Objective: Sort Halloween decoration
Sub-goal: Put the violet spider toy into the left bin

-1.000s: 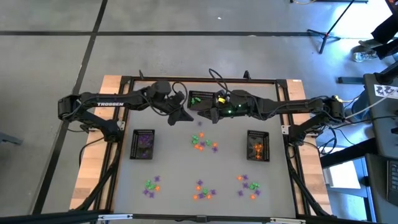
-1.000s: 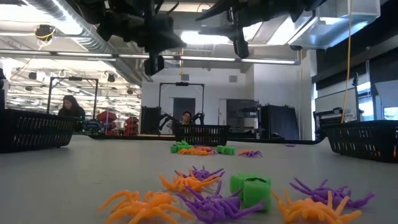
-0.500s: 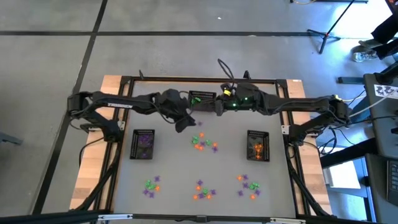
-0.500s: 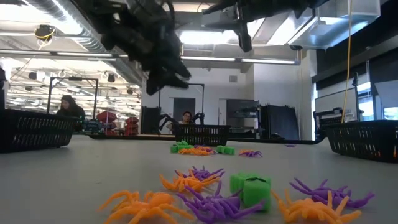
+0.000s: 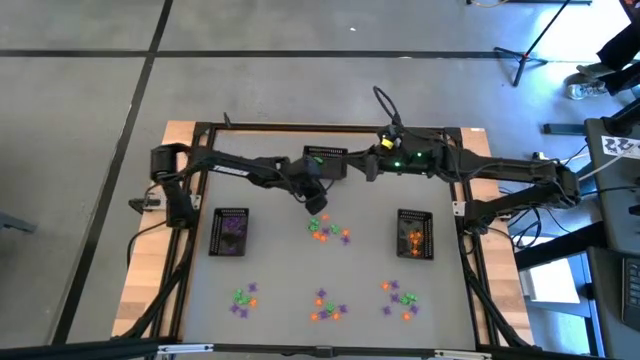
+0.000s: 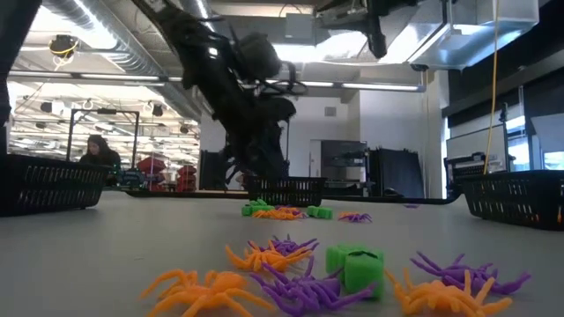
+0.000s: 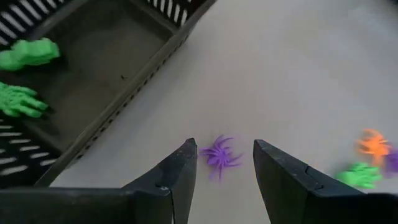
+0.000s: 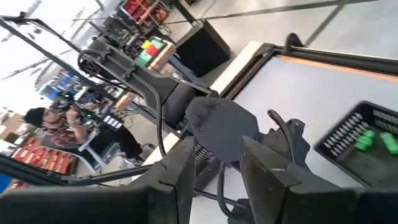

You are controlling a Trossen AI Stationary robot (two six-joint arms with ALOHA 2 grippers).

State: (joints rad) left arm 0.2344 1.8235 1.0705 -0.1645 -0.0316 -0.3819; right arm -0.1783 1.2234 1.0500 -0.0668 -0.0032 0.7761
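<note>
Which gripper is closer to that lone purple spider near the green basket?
Left. The left gripper hovers open right over the purple spider; the right gripper hangs farther off, beside the basket.

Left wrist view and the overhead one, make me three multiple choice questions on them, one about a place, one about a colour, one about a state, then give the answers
1. Where does the left gripper hang?
A. Between the far basket and the middle pile
B. Over the right basket
C. Off the table

2. What colour is the spider between the left gripper's fingers?
A. Orange
B. Purple
C. Green

3. How do the left gripper's fingers stand?
A. Shut on a spider
B. Apart, holding nothing
C. Out of sight

Answers:
1. A, since the high view shows it just below the far basket and above the middle pile.
2. B, since the left wrist view shows a purple spider on the table in the gap.
3. B, since both fingers show apart with the spider lying free between them.
</note>
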